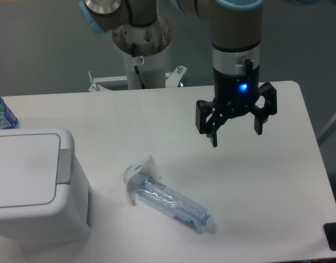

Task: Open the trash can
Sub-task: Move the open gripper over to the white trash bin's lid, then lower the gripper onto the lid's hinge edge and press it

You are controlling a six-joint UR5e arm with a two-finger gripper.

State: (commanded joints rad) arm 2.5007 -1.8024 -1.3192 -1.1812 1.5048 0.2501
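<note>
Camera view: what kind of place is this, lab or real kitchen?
Likely a robot lab: a bare white table, the arm's base bolted to a stand behind it, and staged props, a trash can and crushed bottle.

Our arm hangs over the table with its gripper [236, 129] spread wide.
We see the wrist column coming straight down from the top of the view, a blue light glowing on its dark lower section. Our two black fingers [213, 137] point downward, well apart from each other and closed on nothing. The gripper sits above the surface, not touching it.
</note>
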